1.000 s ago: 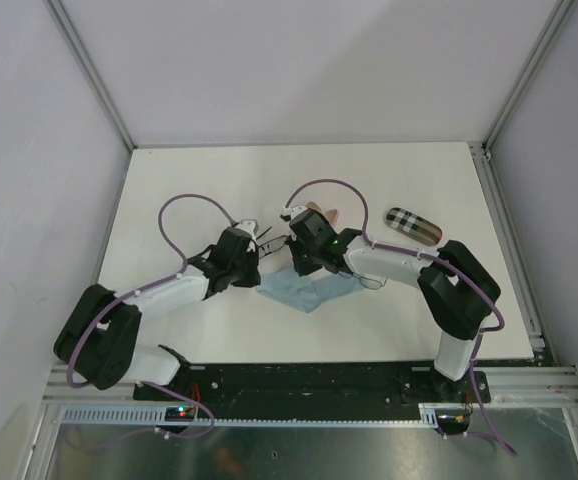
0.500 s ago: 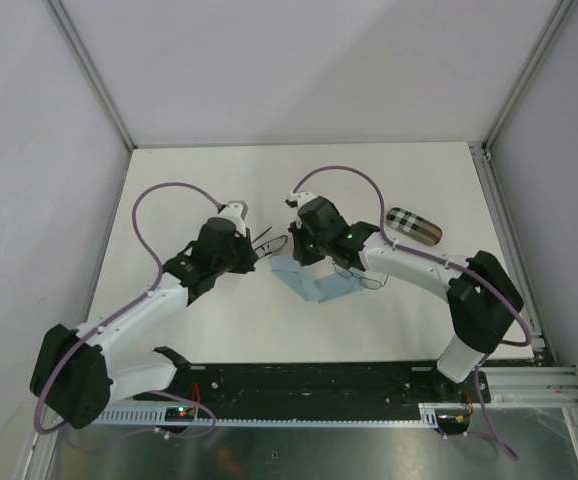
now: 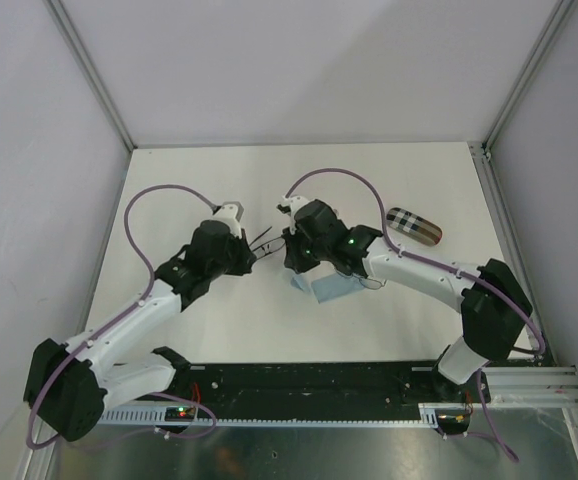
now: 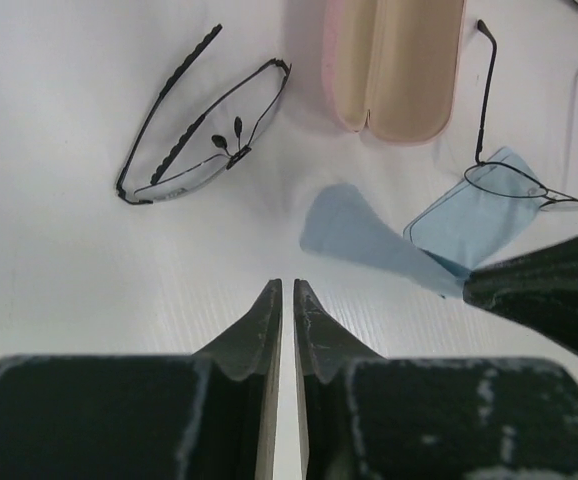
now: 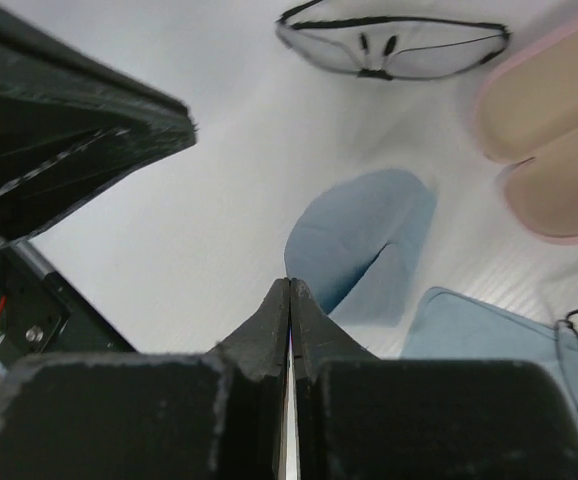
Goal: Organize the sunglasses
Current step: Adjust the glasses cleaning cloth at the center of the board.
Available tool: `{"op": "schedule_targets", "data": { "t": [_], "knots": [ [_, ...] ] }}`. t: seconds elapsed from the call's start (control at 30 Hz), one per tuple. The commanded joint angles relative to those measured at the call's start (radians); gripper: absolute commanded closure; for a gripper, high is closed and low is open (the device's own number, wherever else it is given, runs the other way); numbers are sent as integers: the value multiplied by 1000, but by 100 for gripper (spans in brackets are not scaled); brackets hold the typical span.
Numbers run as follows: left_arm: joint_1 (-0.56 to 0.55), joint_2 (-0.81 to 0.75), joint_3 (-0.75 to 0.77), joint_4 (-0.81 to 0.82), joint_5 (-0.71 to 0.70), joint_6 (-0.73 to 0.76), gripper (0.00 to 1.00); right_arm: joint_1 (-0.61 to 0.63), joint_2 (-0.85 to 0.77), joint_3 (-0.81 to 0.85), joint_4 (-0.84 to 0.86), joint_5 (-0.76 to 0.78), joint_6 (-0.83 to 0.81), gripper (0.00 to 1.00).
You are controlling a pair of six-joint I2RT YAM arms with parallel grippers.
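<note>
The black-rimmed sunglasses (image 4: 204, 130) lie open on the white table ahead of my left gripper (image 4: 287, 287), which is shut and empty. They also show in the right wrist view (image 5: 394, 50) and, thinly, in the top view (image 3: 267, 238). The dark wire pair (image 4: 529, 150) lies partly on the light blue cloth (image 4: 469, 220), to the right. My right gripper (image 5: 289, 285) is shut on a corner of that cloth (image 5: 364, 240) and holds it lifted and folded over. In the top view the two grippers, left (image 3: 252, 255) and right (image 3: 294, 265), face each other closely.
An open pink case (image 4: 394, 65) lies just beyond the cloth, between the two pairs. The black-and-white checkered case (image 3: 412, 224) lies at the right back of the table (image 3: 199, 320). Metal frame posts and grey walls border the table.
My right gripper has drawn the cloth's left part to the right, folding it smaller. My left gripper has come off the cloth and risen.
</note>
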Motion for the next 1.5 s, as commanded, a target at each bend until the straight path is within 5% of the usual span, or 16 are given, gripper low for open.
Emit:
{"op": "schedule_targets", "data": {
  "t": [0.0, 0.33, 0.63, 0.93, 1.47],
  "knots": [
    [5, -65, -21, -4, -4, -12, 86, 39, -70, 34, -15, -86, -6, 100],
    [4, -146, -77, -45, 23, -65, 79, 75, -148, 34, -67, -132, -5, 100],
    [4, -116, -132, -22, -8, -92, 66, -77, 47, 34, 46, -213, 43, 100],
    [4, 47, -132, 101, 15, -29, 55, -208, 220, 54, 118, -202, 24, 100],
    [-37, 376, 33, 204, 83, 101, 51, -236, 209, 65, -22, -148, -51, 100]
  ]
}}
